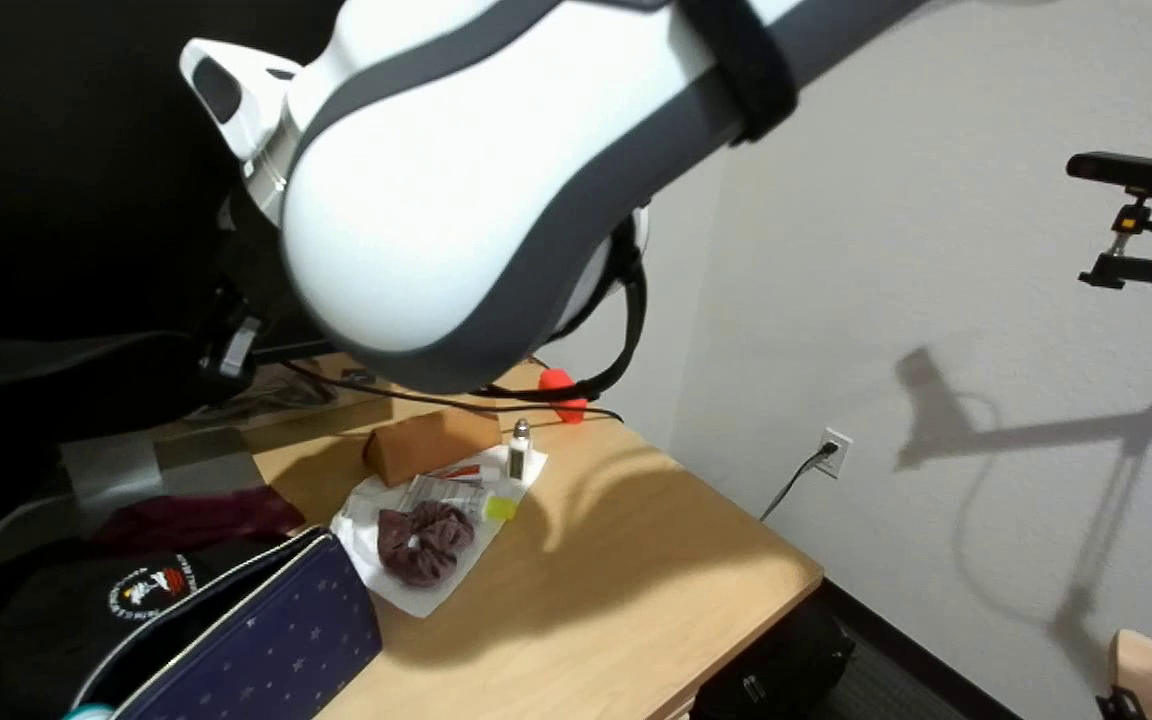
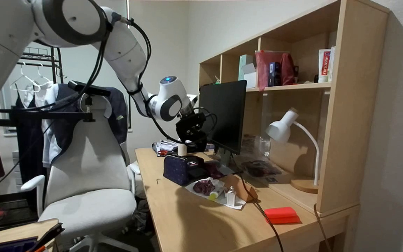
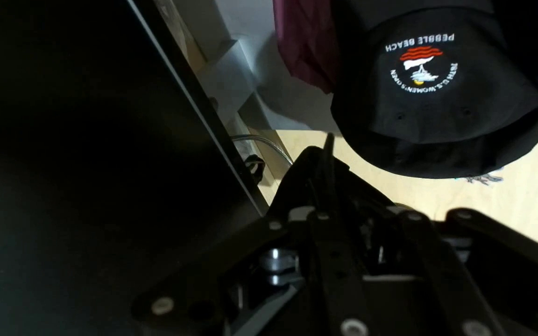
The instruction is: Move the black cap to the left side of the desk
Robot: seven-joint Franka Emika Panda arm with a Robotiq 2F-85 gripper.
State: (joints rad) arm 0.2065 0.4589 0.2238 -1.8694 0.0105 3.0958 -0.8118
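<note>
The black cap [image 1: 46, 410] hangs at my gripper [image 1: 231, 345] at the left of an exterior view, above the desk [image 1: 676, 560]. In the wrist view, dark fabric of the cap [image 3: 299, 179] shows between and beyond the fingers of my gripper [image 3: 329, 200], with a thin edge pointing up. My gripper looks shut on it, though this area is very dark. Most of the cap is hidden by the fingers or out of frame. My gripper [image 2: 191, 133] is raised beside the monitor in an exterior view, where the cap is hard to tell from it.
The monitor [image 3: 87, 163] stands very close beside my gripper. A cap with a round logo [image 3: 437, 112] lies below on the desk, near a maroon cloth [image 3: 306, 42] and a navy pouch [image 1: 276, 630]. A scrunchie [image 1: 423, 545] lies on paper. A bookshelf [image 2: 359, 105] stands behind.
</note>
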